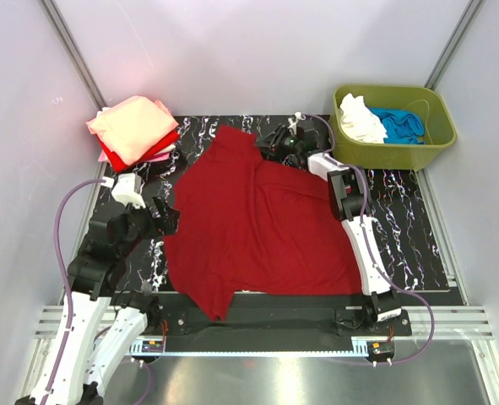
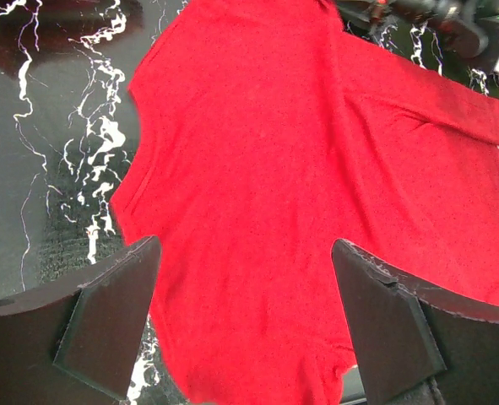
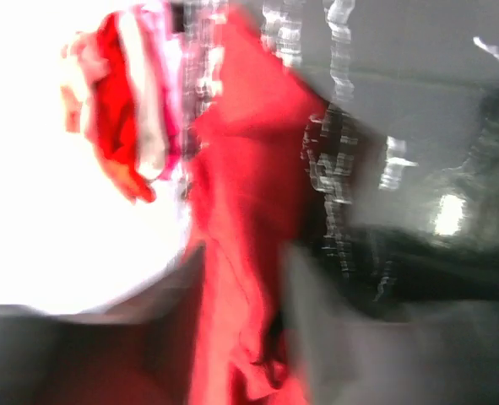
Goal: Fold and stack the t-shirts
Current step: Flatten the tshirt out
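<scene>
While dark red t-shirt (image 1: 257,224) lies spread, creased, left tool (image 2: 245,253) gapes wide, right tool (image 3: 241,270) blurred, cannot tell its grip.

A green plastic tub (image 1: 386,154) sits at the far right corner of the worktop (image 1: 411,228). The worktop is black with white squiggly lines. White walls (image 1: 257,51) stand around it. A shiny metal sheet (image 1: 300,380) lies along the near edge.

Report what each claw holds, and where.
Left claw: open, nothing held. Right claw: the far edge of the dark red shirt lies between its jaws, but blur hides whether it grips.
</scene>
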